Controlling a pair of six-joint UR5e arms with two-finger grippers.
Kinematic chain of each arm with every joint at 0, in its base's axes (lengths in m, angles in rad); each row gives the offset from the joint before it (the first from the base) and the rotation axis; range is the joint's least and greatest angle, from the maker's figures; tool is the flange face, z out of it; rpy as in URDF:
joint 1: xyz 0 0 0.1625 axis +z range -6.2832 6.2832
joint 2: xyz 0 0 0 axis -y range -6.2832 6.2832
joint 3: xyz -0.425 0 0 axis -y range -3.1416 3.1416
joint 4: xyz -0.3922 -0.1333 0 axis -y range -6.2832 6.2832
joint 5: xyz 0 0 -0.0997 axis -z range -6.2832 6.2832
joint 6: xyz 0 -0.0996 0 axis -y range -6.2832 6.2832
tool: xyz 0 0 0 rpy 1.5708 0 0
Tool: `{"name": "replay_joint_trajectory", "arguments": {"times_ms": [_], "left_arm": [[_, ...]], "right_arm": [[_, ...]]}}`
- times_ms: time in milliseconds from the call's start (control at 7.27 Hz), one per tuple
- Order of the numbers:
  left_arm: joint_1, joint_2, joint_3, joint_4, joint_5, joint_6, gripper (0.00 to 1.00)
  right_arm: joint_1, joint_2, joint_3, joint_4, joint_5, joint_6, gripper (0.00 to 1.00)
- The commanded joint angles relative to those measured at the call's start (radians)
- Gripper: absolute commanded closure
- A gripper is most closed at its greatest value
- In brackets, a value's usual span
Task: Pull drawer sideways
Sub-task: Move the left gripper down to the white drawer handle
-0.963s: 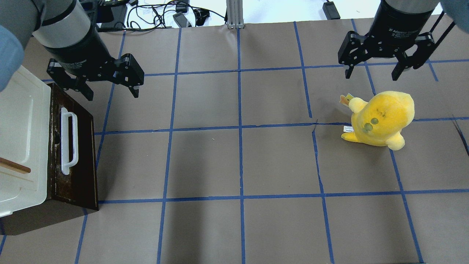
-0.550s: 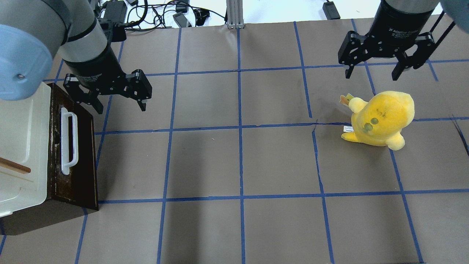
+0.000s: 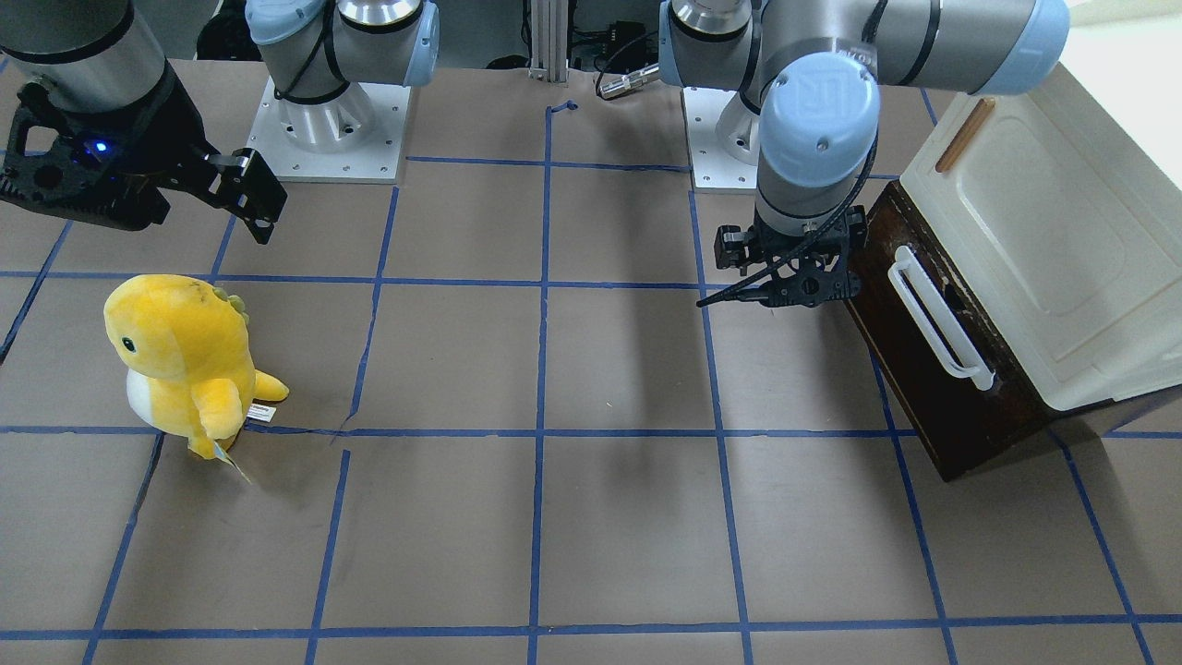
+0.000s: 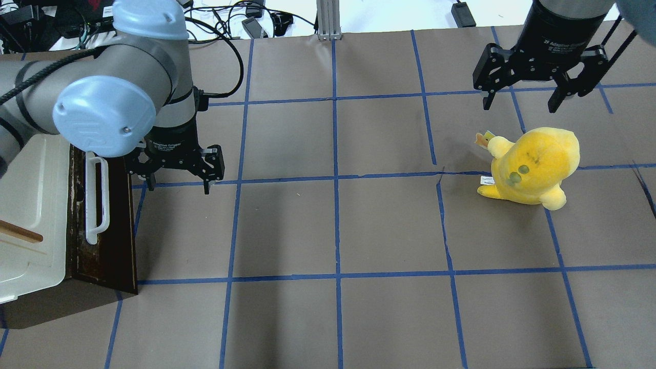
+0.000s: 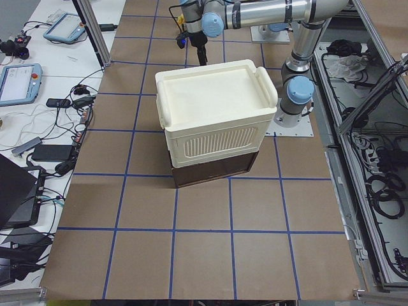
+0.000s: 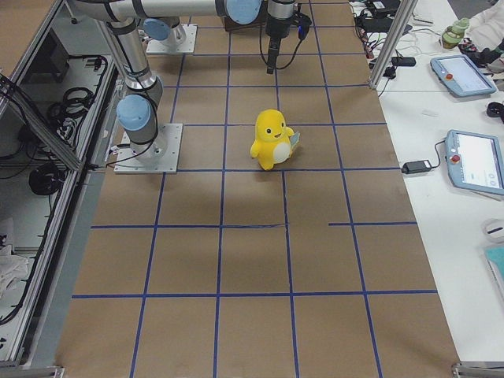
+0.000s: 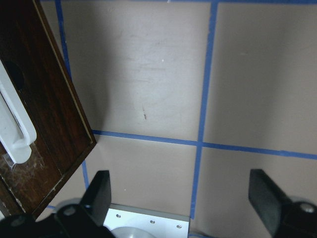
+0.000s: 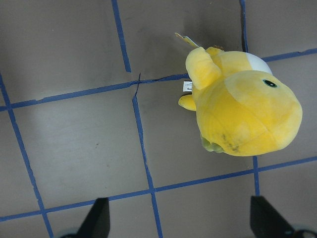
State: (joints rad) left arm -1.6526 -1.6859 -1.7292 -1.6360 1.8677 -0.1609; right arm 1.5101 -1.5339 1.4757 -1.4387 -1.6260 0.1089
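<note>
The drawer (image 4: 110,241) has a dark brown worn front with a long white bar handle (image 4: 96,200). It sits under a cream cabinet at the table's left edge. It also shows in the front view (image 3: 933,388) and the left wrist view (image 7: 44,114). My left gripper (image 4: 179,187) is open and empty. It points down at the table just right of the drawer front, level with the handle's far end, and touches nothing. Its fingers (image 7: 99,191) frame bare table. My right gripper (image 4: 518,105) is open and empty, high at the far right.
The cream-white cabinet (image 4: 31,195) with a small brown wooden handle (image 4: 20,233) stands over the drawer. A yellow plush toy (image 4: 533,164) stands on the right, below my right gripper. Brown paper with blue tape lines covers the table (image 4: 333,230).
My left arm has swung toward the near side and lower. Its gripper went from the drawer's far corner to beside the drawer front. The right arm has not moved.
</note>
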Motion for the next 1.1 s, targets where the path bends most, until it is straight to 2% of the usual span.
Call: {"name": "replay_joint_trajectory", "arguments": {"times_ms": [0, 275, 413, 688, 963], "left_arm": [[-0.009, -0.061, -0.055, -0.008, 0.198, -0.002, 0.0], [-0.009, -0.115, -0.084, -0.047, 0.394, -0.002, 0.0], [-0.009, -0.138, -0.09, -0.067, 0.457, -0.003, 0.0], [-0.009, -0.165, -0.092, -0.135, 0.664, -0.009, 0.0], [-0.009, -0.195, -0.092, -0.139, 0.709, -0.046, 0.0]], "right_arm": [[0.001, 0.0, 0.0, 0.0, 0.0, 0.0, 0.0], [0.001, 0.0, 0.0, 0.0, 0.0, 0.0, 0.0], [-0.001, 0.0, 0.0, 0.0, 0.0, 0.0, 0.0], [0.001, 0.0, 0.0, 0.0, 0.0, 0.0, 0.0], [0.001, 0.0, 0.0, 0.0, 0.0, 0.0, 0.0]]}}
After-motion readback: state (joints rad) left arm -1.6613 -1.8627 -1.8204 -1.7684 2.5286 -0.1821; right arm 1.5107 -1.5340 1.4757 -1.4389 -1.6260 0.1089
